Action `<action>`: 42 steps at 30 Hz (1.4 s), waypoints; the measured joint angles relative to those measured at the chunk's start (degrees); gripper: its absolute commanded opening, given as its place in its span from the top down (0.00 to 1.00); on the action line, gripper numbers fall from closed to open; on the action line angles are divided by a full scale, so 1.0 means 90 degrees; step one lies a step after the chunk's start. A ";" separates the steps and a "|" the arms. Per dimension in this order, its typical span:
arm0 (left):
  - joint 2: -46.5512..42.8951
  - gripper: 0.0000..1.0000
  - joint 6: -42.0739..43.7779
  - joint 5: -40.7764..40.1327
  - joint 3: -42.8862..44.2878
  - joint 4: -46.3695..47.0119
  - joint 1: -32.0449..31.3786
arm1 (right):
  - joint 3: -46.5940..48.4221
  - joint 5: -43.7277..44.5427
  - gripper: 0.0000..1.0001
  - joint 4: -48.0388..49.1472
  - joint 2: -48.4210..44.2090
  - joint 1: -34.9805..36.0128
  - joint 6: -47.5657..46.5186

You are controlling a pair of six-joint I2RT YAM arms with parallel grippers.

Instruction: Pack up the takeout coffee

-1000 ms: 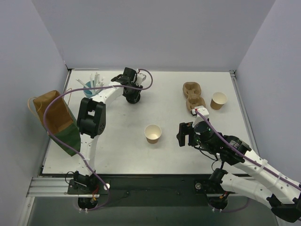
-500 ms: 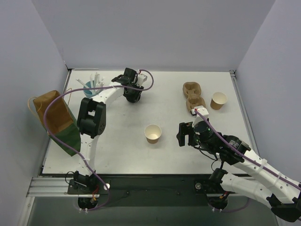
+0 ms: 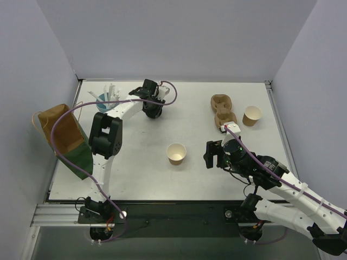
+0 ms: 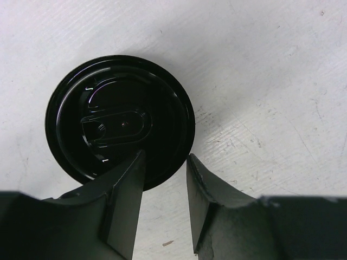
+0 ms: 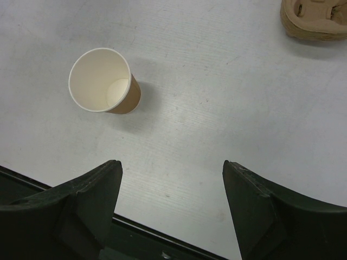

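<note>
left pincer (image 4: 165,157) narrowed astride rim of black lid (image 4: 119,122), far left on surface (image 3: 141,168); whether it pinches, cannot tell. right pincer (image 5: 171,164) spread wide, empty, beside centre paper cup (image 5: 103,81). paper cup unlidded, carrier (image 3: 223,110) empty: judged early stage.

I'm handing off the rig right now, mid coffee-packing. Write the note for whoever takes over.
Left gripper: far side of the table, jaws narrowly apart astride the rim of the black lid, which lies flat on the table. Cannot tell whether it is gripped.
Right gripper: open, empty, hovering beside the centre cup.
Centre cup: upright, no lid on it. Second cup stands by the carrier. Bag at the table's left edge.
Done: nothing packed yet.
Left: lid onto cup, then pack the cup.
</note>
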 measured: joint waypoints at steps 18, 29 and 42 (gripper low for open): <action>-0.0002 0.81 0.0034 -0.0002 -0.0095 0.0041 -0.0022 | 0.0000 0.0046 0.24 0.0000 0.0002 0.0000 -0.0022; -0.0095 0.93 -0.0041 0.0083 0.0015 -0.0015 -0.0034 | 0.0002 0.0049 0.24 -0.0002 0.0085 0.0000 -0.0019; -0.0690 0.93 -0.0559 0.0692 0.0194 -0.0287 -0.0034 | 0.0095 0.0080 0.24 0.0180 0.0131 0.0002 -0.0034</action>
